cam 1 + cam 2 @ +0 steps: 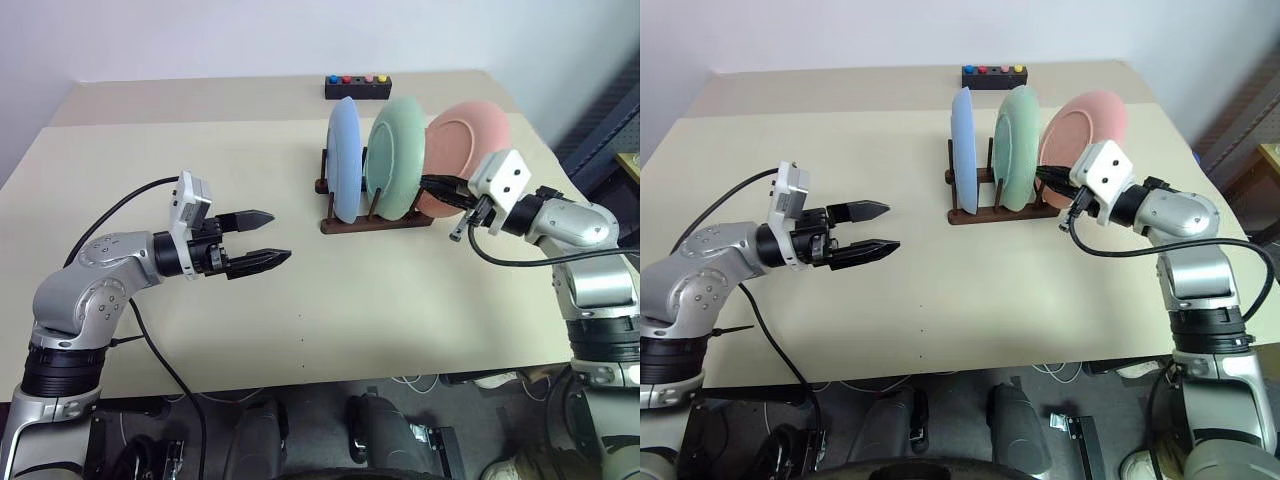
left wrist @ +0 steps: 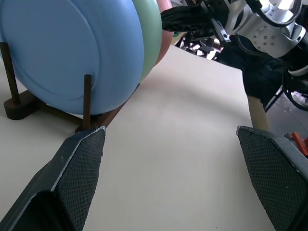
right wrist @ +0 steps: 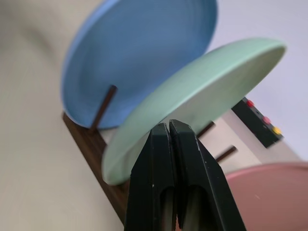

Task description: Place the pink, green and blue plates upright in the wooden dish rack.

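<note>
Beige tabletop (image 1: 300,330) | wooden dish rack (image 1: 372,222) toward far right corner, holding blue plate (image 1: 343,158), green plate (image 1: 397,155), pink plate (image 1: 466,140) upright (pink leaning) | left tool (image 1: 262,238) open over bare middle | right tool (image 1: 432,187) closed, empty, beside pink plate

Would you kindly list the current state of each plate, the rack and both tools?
blue plate: upright in the rack, at its left end.
green plate: upright in the rack, middle.
pink plate: in the rack, leaning back to the right.
wooden dish rack: holding all three plates.
left tool: open, empty.
right tool: shut, empty, beside the pink plate.
</note>
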`<state>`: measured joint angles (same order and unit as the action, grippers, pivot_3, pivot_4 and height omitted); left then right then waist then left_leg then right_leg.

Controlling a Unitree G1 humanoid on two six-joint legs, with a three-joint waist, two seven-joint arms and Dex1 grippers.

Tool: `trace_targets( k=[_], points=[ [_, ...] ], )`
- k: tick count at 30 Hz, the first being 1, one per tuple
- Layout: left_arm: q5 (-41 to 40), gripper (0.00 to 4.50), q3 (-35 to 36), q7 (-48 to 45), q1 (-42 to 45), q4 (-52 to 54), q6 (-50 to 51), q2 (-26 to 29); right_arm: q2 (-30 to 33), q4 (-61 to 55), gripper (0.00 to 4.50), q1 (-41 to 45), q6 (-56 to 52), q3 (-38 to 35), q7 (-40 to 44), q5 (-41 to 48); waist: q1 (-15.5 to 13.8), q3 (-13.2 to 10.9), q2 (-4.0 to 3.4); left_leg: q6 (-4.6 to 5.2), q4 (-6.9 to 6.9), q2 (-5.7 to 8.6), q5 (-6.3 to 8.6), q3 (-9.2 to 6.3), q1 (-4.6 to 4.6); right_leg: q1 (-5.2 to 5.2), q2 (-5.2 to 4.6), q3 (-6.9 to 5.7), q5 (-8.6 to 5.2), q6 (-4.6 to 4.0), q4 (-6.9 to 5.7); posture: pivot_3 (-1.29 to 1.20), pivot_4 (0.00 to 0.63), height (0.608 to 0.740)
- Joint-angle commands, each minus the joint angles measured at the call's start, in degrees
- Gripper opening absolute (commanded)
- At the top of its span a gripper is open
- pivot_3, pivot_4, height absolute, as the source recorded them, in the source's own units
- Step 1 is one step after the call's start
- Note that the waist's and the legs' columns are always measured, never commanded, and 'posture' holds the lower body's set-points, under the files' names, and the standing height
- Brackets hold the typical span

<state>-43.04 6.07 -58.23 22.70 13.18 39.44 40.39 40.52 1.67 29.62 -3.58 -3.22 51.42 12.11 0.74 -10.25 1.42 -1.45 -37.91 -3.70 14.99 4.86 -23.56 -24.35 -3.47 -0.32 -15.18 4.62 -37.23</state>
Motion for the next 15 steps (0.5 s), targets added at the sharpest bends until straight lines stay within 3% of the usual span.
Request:
trace_targets(
  k=[1, 6, 15],
  points=[
    [-0.54, 4.5, 1.59, 0.12, 0.07, 1.37, -0.88, 0.07, 0.04, -2.15, 0.04, 1.14, 0.01, -0.93, -0.22, 0.97, -0.01, 0.0, 0.0, 0.0, 0.0, 0.0, 0.0, 0.0, 0.0, 0.0, 0.0, 0.0, 0.0, 0.0, 0.0, 0.0, 0.15, 0.74],
    [-0.43, 4.5, 1.66, 0.17, -0.04, 1.46, -1.05, 0.1, 0.75, -0.39, 0.04, 2.21, 0.68, -2.34, -0.65, 0.93, 0.05, 0.0, 0.0, 0.0, 0.0, 0.0, 0.0, 0.0, 0.0, 0.0, 0.0, 0.0, 0.0, 0.0, -0.01, 0.0, 0.15, 0.74],
    [-0.32, 4.5, 1.44, 0.23, 0.17, 1.58, -1.33, -0.07, 2.69, 3.48, 0.04, 6.73, -5.57, -12.56, -5.56, 7.21, -0.13, 0.0, 0.01, 0.0, -0.01, 0.0, 0.0, 0.01, 0.0, 0.01, -0.01, 0.0, 0.0, 0.0, -0.01, 0.0, 0.15, 0.74]
  ],
)
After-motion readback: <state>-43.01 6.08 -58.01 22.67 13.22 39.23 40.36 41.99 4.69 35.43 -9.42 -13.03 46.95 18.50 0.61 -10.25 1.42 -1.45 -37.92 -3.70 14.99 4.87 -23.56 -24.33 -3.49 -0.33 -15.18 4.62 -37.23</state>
